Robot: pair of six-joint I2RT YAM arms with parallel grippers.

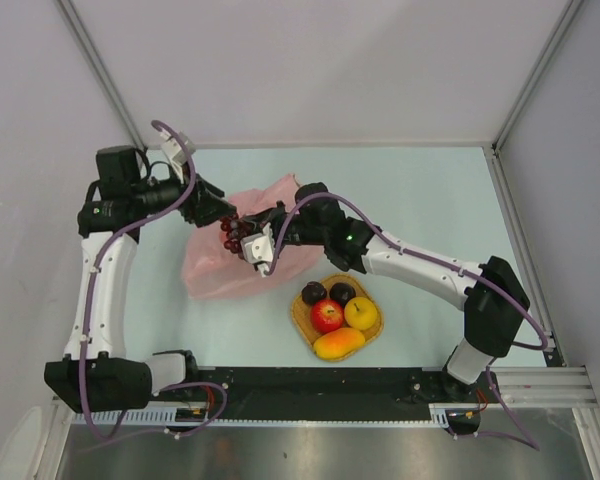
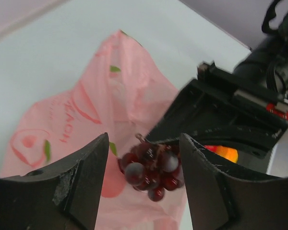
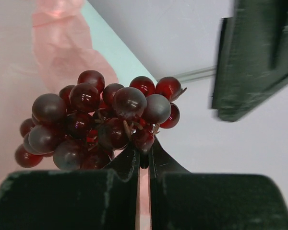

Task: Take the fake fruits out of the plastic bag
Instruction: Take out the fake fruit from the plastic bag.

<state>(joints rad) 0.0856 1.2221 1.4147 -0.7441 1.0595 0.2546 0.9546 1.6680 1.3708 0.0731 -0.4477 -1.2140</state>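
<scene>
While my right gripper (image 3: 143, 154) clamps the grape bunch (image 3: 101, 122) over the plastic bag (image 1: 210, 270), left gripper (image 2: 144, 140) apart, I judge last fruit extracted: next, close left gripper on it too.

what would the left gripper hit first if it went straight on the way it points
Most likely the grape bunch, held by the right gripper, sitting between the open jaws of the left gripper; the plastic bag lies behind. Depth is unclear.
</scene>
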